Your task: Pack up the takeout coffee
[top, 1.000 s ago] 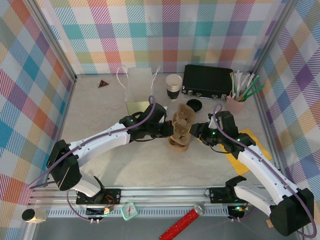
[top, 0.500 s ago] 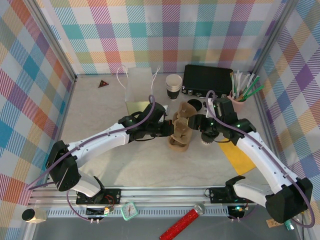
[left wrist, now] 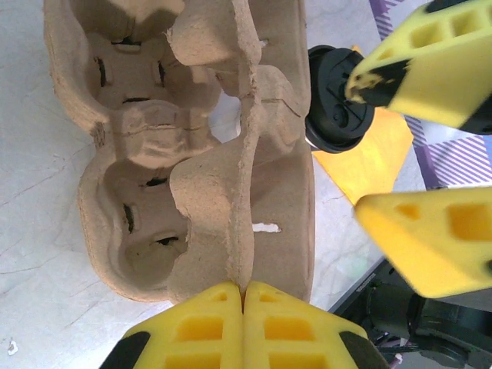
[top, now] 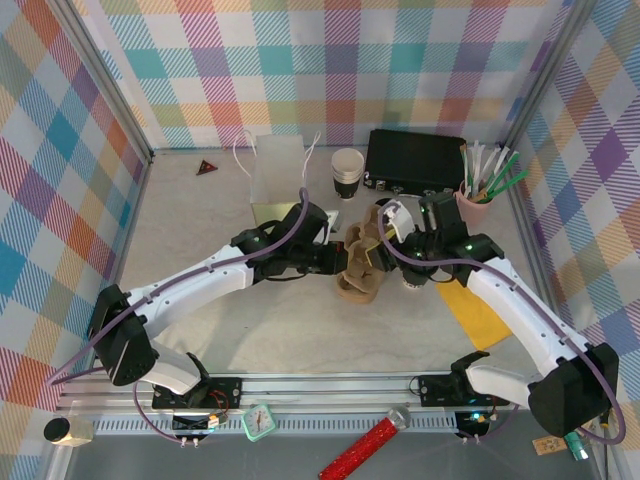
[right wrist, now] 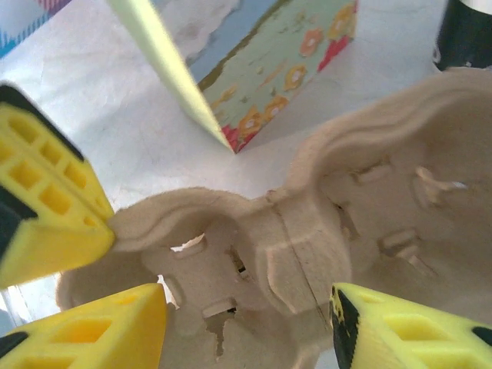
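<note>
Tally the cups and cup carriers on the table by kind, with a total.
Takeout coffee: 1
Lidless paper cup stack: 1
Pink cup of straws: 1
Pulp cup carrier: 1
Total: 4

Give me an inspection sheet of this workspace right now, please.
Surface: pale table, yellow sheet at right.
Job's things: lidded coffee beside the carrier, outside it.
Clutter: lidless cup, black box, bag, straw cup.
Hands: left hand shut on the carrier's wall; right hand open by the carrier.
Cables: purple cable along each arm.
Surroundings: plaid walls.
</note>
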